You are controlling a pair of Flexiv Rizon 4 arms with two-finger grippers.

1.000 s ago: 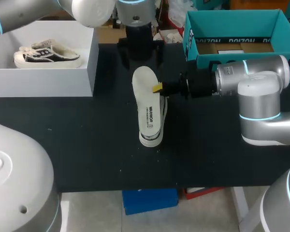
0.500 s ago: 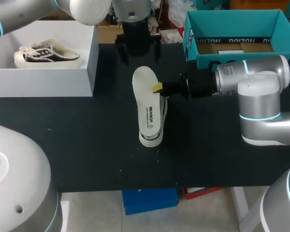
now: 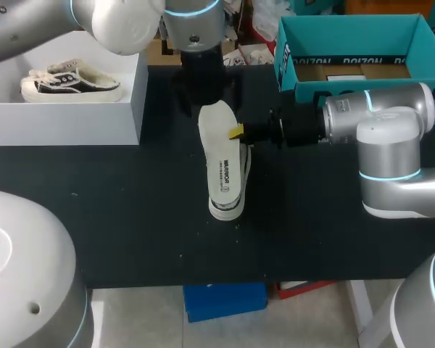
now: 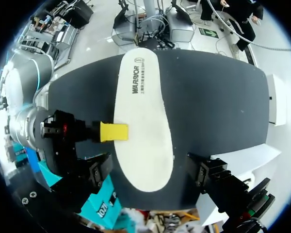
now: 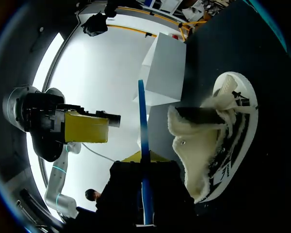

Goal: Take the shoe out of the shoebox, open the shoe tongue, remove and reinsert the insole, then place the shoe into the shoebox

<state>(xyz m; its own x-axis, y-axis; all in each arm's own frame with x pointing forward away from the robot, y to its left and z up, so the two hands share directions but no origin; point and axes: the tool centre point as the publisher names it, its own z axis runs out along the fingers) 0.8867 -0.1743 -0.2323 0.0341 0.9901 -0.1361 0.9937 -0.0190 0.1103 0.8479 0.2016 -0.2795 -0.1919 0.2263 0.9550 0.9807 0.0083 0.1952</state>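
Over the last second, the left tool (image 3: 205, 94) has moved from the top middle of the frame to just over the far end of the insole (image 3: 221, 156); nothing else has shifted. Its fingers (image 4: 94, 174) stand wide apart, one on each side of the insole's broad end, touching neither edge. Coming in from the right, the right tool (image 3: 237, 133) is pinched onto the insole's right edge, one yellow tip lying on top. In its own wrist view the insole runs edge-on between its fingers. The insole sits at the centre of the frame, held up above the shoe (image 3: 226, 210), which rests on the black counter (image 3: 116, 203) and peeks out at the insole's right side and lower end. A teal shoebox (image 3: 348, 32) stands open at the upper right. At the upper left, a white box (image 3: 65, 123) holds a second shoe (image 3: 71, 81).
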